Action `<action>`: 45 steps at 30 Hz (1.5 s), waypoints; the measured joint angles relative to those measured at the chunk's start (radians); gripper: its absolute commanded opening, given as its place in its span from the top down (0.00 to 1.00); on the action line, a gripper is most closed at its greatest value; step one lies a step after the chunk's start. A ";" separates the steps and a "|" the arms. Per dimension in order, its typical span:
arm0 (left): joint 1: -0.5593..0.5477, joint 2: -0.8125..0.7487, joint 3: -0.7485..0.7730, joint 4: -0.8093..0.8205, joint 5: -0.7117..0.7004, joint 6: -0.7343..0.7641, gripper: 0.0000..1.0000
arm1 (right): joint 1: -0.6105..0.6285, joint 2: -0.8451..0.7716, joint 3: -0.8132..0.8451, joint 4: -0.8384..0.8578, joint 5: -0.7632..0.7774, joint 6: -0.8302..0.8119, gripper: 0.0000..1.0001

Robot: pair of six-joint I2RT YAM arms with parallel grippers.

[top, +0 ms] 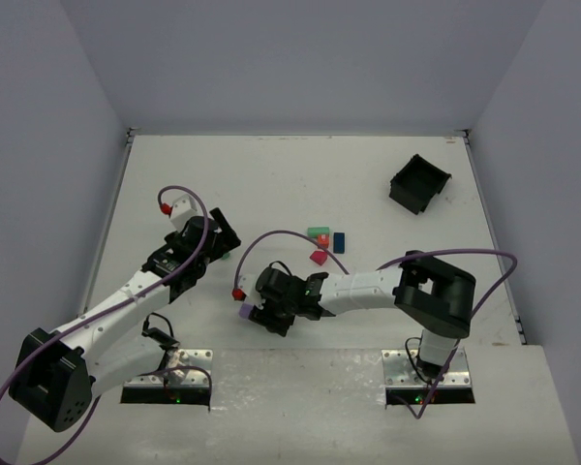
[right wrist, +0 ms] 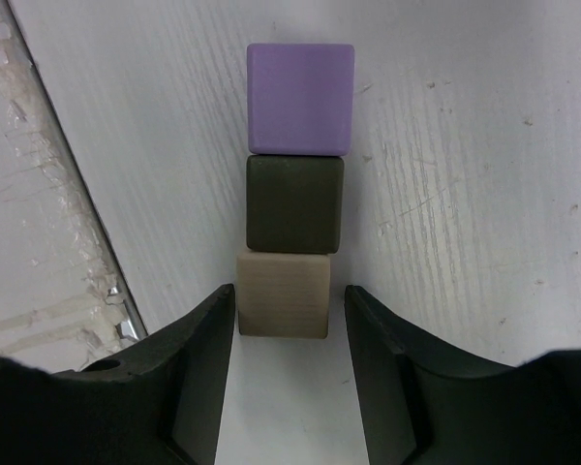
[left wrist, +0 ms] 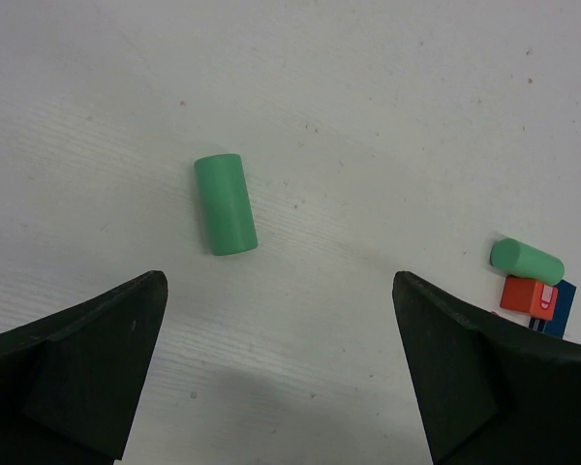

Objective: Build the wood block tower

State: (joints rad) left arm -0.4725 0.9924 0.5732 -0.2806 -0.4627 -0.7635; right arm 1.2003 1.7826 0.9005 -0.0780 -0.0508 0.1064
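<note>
Progress is judged early: three blocks (right wrist: 295, 203) are lined up, the tan block (right wrist: 283, 315) flanked by the spread right claw (right wrist: 290, 291); left claw (left wrist: 276, 281) spread too, other blocks (top: 318, 233) unplaced.

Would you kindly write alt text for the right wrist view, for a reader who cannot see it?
Three cubes sit in a touching line on a white table: a purple cube farthest, a dark olive cube in the middle, a tan cube nearest. The right hand flanks the tan cube with its black fingers, slightly open.
</note>
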 measured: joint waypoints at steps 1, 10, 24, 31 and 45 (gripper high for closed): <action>0.000 0.000 0.000 0.000 0.000 0.000 0.00 | 0.000 0.000 0.000 0.000 0.001 0.000 0.47; 0.000 -0.001 0.000 0.000 0.001 0.000 0.00 | 0.000 0.001 0.000 0.001 0.026 0.003 0.47; 0.000 -0.001 0.000 0.000 0.003 0.000 0.00 | 0.000 0.006 0.003 0.008 0.036 0.007 0.46; 0.000 -0.001 0.000 0.000 0.005 0.000 0.00 | 0.000 0.009 0.003 0.021 0.041 0.014 0.38; 0.000 0.001 0.000 -0.008 -0.016 0.000 0.00 | 0.000 -0.121 -0.019 0.027 0.072 0.006 0.01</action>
State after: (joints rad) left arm -0.4725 0.9929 0.5732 -0.2883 -0.4786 -0.7640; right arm 1.2003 1.6612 0.8810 -0.0507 0.0211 0.1123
